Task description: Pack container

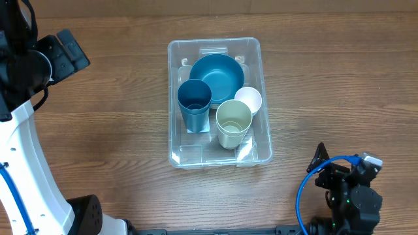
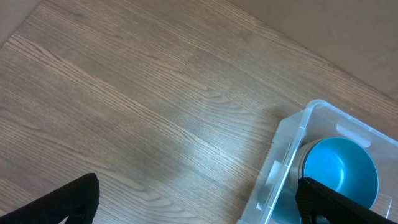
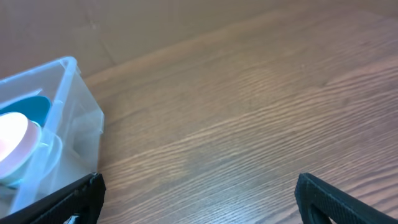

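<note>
The clear plastic container stands at the table's middle. It holds a blue bowl, a dark blue cup, a pale green cup and a white cup. My left gripper is open and empty over bare wood, left of the container, with the blue bowl in its view. My right gripper is open and empty over bare wood, right of the container. The right arm sits at the front right, the left arm at the far left.
Brown wooden table all around the container. A blue cable loops beside the right arm at the front edge. The left arm's white body runs along the left edge.
</note>
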Tool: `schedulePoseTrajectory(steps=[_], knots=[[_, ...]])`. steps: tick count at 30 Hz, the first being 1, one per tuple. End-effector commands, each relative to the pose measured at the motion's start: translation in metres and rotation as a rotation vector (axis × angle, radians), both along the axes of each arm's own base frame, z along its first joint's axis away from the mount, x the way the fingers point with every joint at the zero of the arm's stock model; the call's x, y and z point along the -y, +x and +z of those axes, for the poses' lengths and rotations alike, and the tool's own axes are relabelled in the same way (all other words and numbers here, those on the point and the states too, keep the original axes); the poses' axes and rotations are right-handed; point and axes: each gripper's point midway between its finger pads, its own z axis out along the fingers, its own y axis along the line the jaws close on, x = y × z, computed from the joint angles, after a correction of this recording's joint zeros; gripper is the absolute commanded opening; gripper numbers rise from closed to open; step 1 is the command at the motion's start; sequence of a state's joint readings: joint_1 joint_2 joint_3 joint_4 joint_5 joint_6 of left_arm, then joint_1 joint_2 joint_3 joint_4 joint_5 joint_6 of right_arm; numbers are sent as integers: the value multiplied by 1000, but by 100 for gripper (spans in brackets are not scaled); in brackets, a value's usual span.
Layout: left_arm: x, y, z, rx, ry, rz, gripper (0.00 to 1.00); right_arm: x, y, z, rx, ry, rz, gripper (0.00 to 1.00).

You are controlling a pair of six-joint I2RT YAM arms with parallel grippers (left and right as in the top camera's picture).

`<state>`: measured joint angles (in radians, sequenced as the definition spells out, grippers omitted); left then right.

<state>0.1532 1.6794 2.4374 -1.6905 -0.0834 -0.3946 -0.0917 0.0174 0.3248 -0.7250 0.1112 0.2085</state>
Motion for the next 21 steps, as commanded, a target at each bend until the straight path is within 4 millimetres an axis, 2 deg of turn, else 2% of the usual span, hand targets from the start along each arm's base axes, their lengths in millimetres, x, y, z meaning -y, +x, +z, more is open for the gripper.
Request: schedulePoseTrajectory(steps=[1, 3, 9, 21], knots=[[-2, 0, 2, 12, -9, 24, 100, 0, 2, -14, -17, -4, 4, 100], [-2, 0, 2, 12, -9, 24, 100, 0, 3, -23, -37, -3, 4, 100], [-2, 0, 2, 12, -9, 24, 100, -1, 3, -68, -138, 25, 1, 100], [-2, 0, 2, 12, -9, 24, 100, -1, 3, -68, -139, 27, 3, 100]])
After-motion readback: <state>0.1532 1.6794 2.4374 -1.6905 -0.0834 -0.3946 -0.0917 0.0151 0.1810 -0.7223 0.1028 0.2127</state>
